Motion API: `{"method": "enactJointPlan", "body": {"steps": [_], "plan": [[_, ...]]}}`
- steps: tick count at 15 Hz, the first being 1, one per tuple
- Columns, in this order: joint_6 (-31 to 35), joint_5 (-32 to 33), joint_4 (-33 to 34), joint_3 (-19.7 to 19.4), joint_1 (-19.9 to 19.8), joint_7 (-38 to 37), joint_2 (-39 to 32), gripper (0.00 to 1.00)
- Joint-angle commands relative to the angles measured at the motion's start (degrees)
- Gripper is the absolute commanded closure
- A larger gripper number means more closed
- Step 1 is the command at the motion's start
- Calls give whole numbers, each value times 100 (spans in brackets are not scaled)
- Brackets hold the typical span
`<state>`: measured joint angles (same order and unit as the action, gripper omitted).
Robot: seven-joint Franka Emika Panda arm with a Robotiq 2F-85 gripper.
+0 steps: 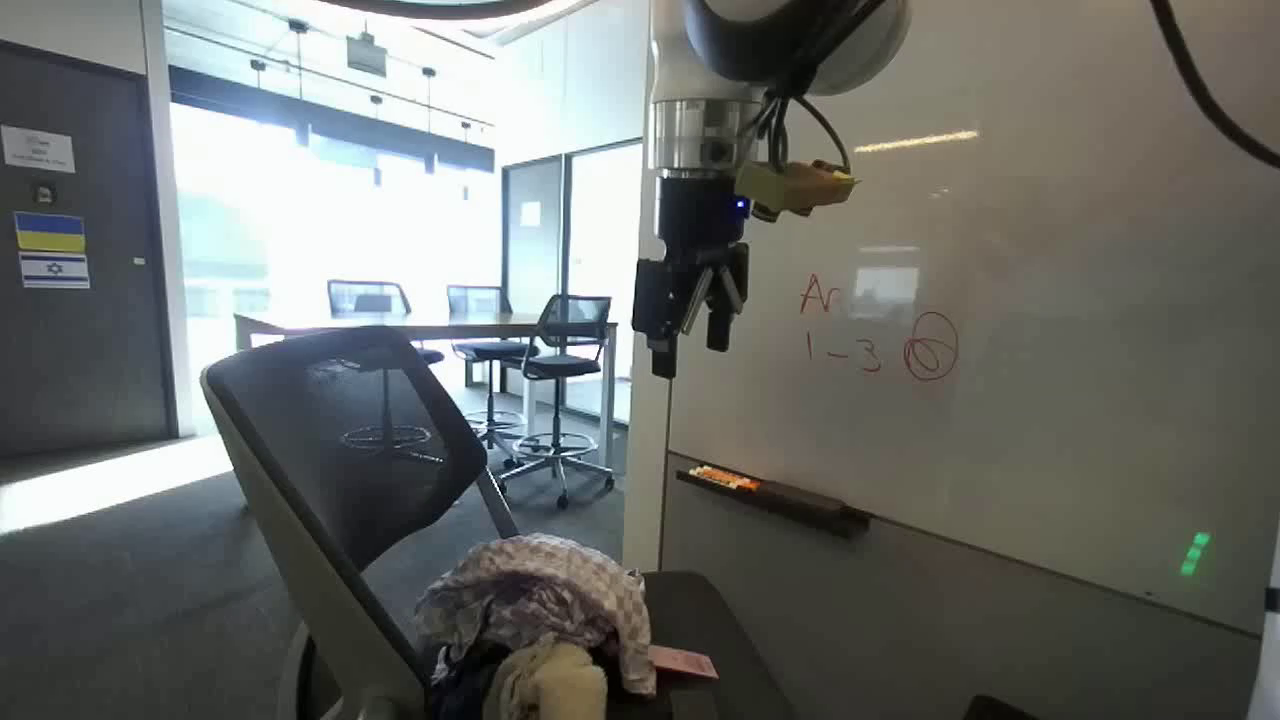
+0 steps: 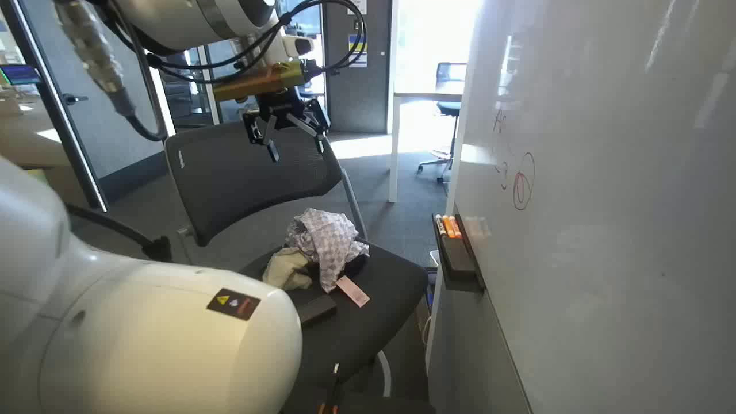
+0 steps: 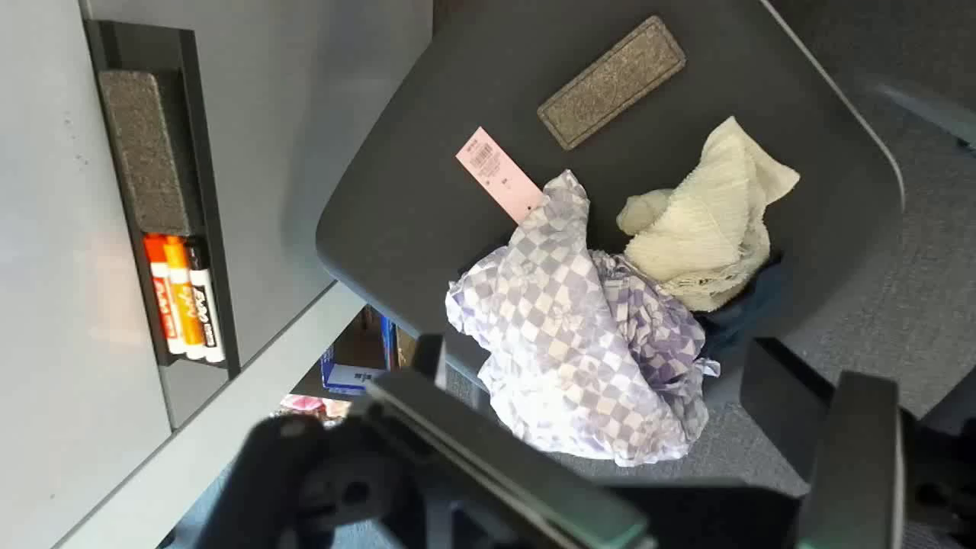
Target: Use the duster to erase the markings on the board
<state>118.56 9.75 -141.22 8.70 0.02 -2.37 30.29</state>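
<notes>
Right up close, the gripper [image 3: 607,381] hangs jaws apart, holding nothing — below, one duster [image 3: 611,82] lies on the chair seat [image 3: 404,198], a second duster [image 3: 143,152] on the ledge [image 3: 149,47] — and red markings [image 1: 868,356] stand on the board [image 1: 1080,400]; grasp and wiping both look yet to come.

My arm [image 2: 144,339] is white and rounded, with a dark label [image 2: 233,310] bearing a yellow triangle [image 2: 222,299]. I wear a silver collar [image 1: 700,133], a gold block [image 2: 261,80] and looping black cables [image 2: 284,19]. My claw [image 2: 296,148] is black, with grey bars [image 2: 302,125] and one blue light [image 1: 740,204].
</notes>
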Motion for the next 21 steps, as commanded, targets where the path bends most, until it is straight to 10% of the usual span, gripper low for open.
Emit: {"method": "enactJointPlan", "body": {"steps": [1,11,21], "plan": [[-26,58,45,-98,115,-49,-10,0],[-72,102,-117,-78,43,-223,-88,0],[2767,-30,-1890,-794,-450,-825,-1370,0]]}}
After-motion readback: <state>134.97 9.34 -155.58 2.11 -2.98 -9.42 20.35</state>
